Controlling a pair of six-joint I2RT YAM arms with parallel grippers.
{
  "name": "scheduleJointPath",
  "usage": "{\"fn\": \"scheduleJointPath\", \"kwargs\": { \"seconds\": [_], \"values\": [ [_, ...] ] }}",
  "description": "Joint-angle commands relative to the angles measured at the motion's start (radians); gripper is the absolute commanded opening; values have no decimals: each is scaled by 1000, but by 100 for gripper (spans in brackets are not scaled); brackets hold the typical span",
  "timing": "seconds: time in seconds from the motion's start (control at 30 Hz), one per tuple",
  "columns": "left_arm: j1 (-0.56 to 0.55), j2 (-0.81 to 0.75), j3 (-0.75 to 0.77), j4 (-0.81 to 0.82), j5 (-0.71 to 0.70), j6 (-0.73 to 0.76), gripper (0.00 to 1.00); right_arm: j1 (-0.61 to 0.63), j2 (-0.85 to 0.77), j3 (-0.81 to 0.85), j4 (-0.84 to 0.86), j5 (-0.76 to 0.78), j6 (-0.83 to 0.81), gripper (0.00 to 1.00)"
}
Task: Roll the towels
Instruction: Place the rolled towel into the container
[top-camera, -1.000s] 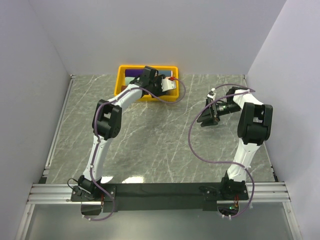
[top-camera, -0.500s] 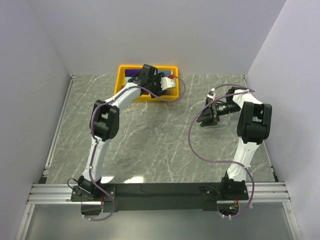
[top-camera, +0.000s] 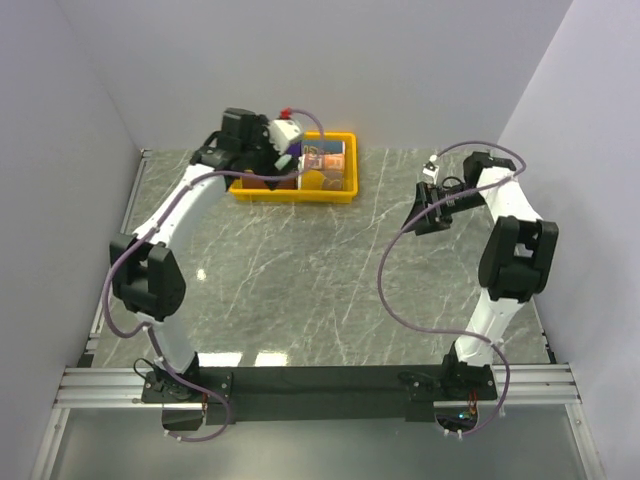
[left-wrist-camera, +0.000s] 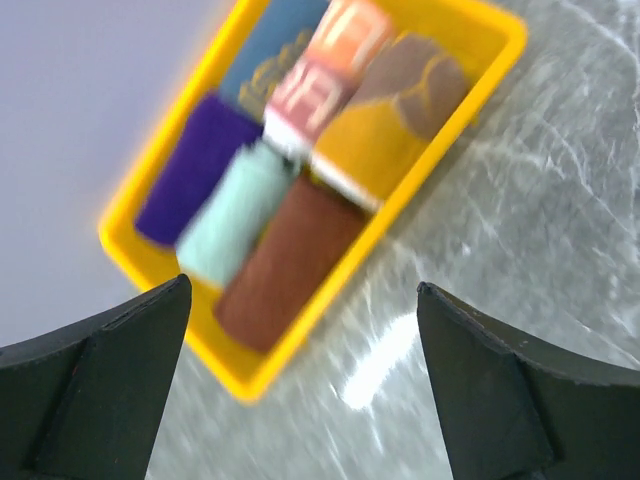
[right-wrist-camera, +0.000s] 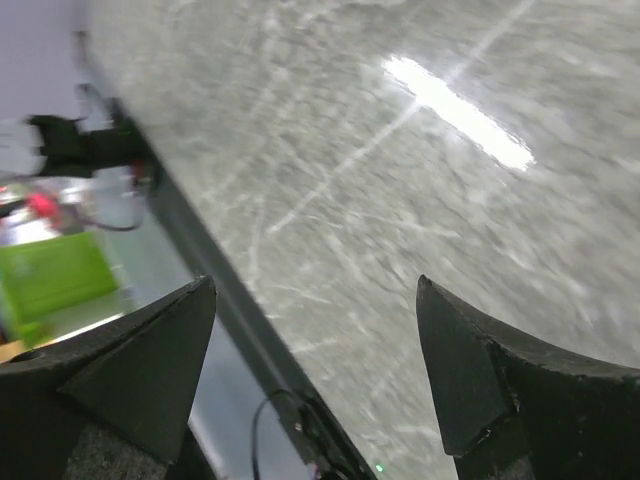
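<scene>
Rolled towels (left-wrist-camera: 290, 250), purple, mint, maroon among them, fill the yellow tray (left-wrist-camera: 245, 383).

Left arm (top-camera: 182, 205) and right arm (top-camera: 487, 310): white links, black joint housings. A purple cable (top-camera: 380, 285) loops along each. Fingers (left-wrist-camera: 90, 400): black, matte, wedge-shaped.

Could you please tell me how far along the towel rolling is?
Done: the towels sit rolled, side by side in the yellow tray. In hand: nothing; the left tool and right tool are both open and empty. Left: seemingly nothing, since no loose towel shows on the table.
</scene>
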Motion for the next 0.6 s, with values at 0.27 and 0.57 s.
{"fn": "scheduleJointPath", "kwargs": {
  "seconds": [0.27, 0.57],
  "values": [
    [172, -344, -424, -105, 16, -499, 99, -6, -402, -367, 299, 348, 161, 94],
    [172, -464, -665, -59, 13, -533, 100, 65, -553, -620, 414, 402, 158, 96]
  ]
}}
